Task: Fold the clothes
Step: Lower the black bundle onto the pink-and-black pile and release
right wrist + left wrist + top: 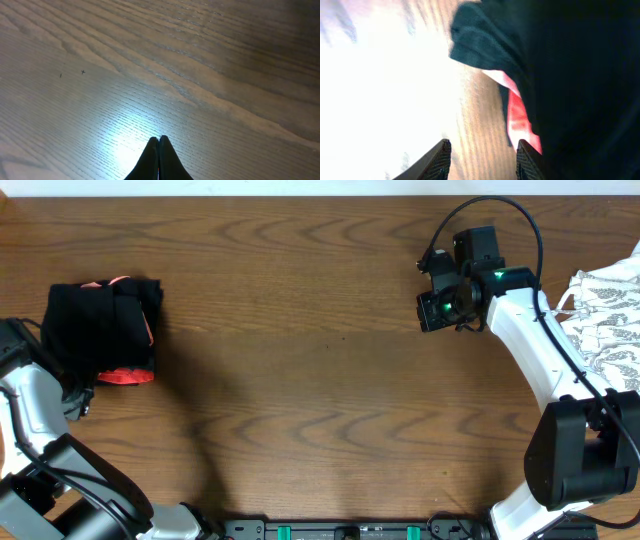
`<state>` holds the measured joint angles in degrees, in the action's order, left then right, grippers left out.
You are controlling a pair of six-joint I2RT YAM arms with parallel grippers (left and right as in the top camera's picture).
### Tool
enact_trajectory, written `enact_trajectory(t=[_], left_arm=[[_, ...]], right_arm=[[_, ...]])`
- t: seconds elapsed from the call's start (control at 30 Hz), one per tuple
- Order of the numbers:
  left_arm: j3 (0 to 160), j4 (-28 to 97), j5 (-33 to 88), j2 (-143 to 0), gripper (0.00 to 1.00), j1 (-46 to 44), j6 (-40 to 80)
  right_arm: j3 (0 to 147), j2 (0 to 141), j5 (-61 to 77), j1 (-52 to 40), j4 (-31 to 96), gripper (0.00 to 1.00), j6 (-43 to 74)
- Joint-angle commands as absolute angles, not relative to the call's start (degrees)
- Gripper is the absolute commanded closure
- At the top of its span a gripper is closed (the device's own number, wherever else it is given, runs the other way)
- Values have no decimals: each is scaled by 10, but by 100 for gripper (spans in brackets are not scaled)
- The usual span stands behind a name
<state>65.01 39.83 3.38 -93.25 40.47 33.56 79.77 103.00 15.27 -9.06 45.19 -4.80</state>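
- Black garment (100, 325): folded bundle at far L of table (300, 330), sitting on the coral-pink garment (127, 376). Pink peeks out at bundle's near edge, plus a sliver at its far edge.
- L gripper (485, 161): just beside bundle's near-L corner, jaws apart, only bare wood btwn them, holds nothing. Wrist view: black cloth fills one side w/ a pink strip under it, close to one finger (527, 160). Can't tell if touching.
- R gripper (159, 150): well apart from bundle, across table to its R. Fingers pressed together, empty, over bare wood.
- Leaf-print garment (605, 320): farthest from bundle, at opposite table edge, crumpled, partly out of frame.
- Read (judgement): black one looks done. Step in hand = L clearing off the stack w/o disturbing it.
- To do it well: keep jaws apart and lift up before any sideways move, so the finger near the pink hem can't snag it & drag the stack open.
- Back off away from bundle, not across it. Top layer looks loose at the corner.
- Risk: soft cloth slumps. Pink edge sits uneven under black; if squaring is needed, a light flat push, not a pinch.
- Next, prob.: R opens, fetches leaf-print, brings it mid-table well apart from bundle for a flat spread.
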Motion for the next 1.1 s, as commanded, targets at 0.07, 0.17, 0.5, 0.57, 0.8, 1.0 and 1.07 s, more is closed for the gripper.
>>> enact_trajectory(t=[0.07, 0.17, 0.5, 0.57, 0.8, 1.0, 1.07], left_arm=[[666, 390, 11, -904, 56, 405, 309], [666, 362, 42, -868, 57, 399, 271], [666, 159, 91, -795, 90, 346, 63], [666, 138, 72, -821, 91, 336, 60], [666, 62, 64, -949, 92, 327, 47], [666, -55, 70, -1042, 92, 323, 49], [666, -81, 70, -1063, 92, 320, 16]], right_arm=[[799, 1032, 147, -90, 453, 99, -43], [799, 1032, 147, -90, 452, 99, -43], [799, 1032, 147, -90, 450, 99, -43], [799, 1032, 147, -90, 451, 99, -43], [799, 1032, 147, -91, 463, 99, -43], [799, 1032, 135, -91, 472, 98, -39], [799, 1032, 133, -91, 471, 98, -36]])
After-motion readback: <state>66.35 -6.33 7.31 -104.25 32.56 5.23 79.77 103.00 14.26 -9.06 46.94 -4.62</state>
